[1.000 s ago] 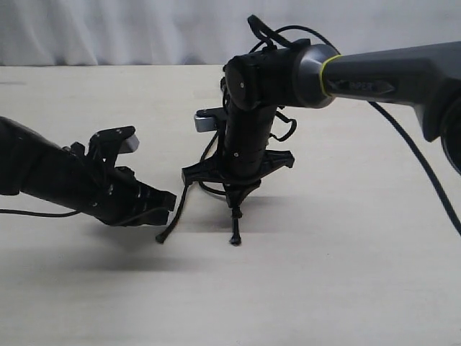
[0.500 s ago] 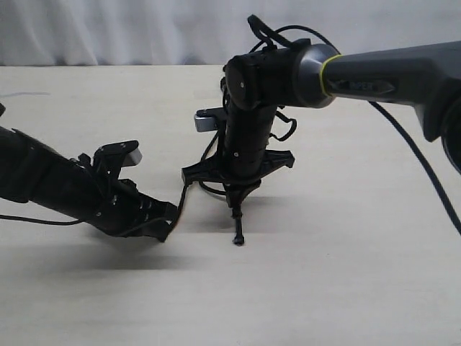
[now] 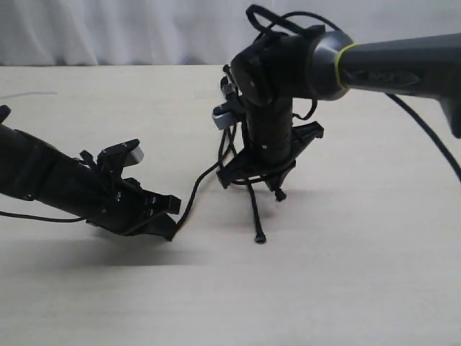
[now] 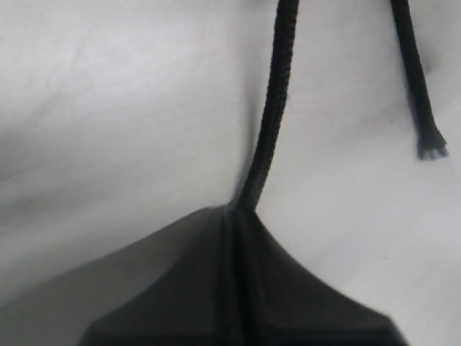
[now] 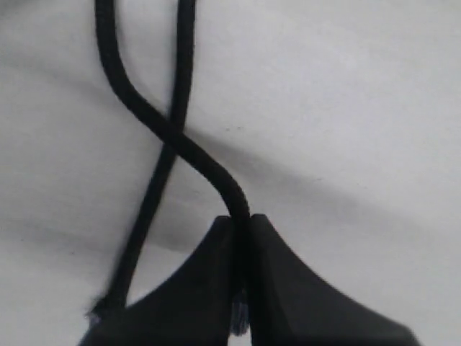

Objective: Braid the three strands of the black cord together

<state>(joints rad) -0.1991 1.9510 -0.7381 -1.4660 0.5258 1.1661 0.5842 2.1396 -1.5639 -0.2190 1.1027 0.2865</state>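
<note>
Shifting toward three o'clock, the right claw [image 5: 241, 229] is clenching one strand [image 5: 205, 166] crossing a second strand [image 5: 153, 191]; the left claw [image 4: 232, 220], at nine o'clock, is shut empty by the third strand [image 3: 193, 198] low over the counter [image 3: 346, 288], braiding barely beginning.

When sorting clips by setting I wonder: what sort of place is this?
Probably a robotics lab bench: pale tabletop, white curtain behind, left gripper shut empty and right gripper pinching a black cord strand.

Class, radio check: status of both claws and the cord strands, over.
Left claw shut empty by one strand. Right claw shut on second strand, crossing another strand. No obstruction seen.
</note>
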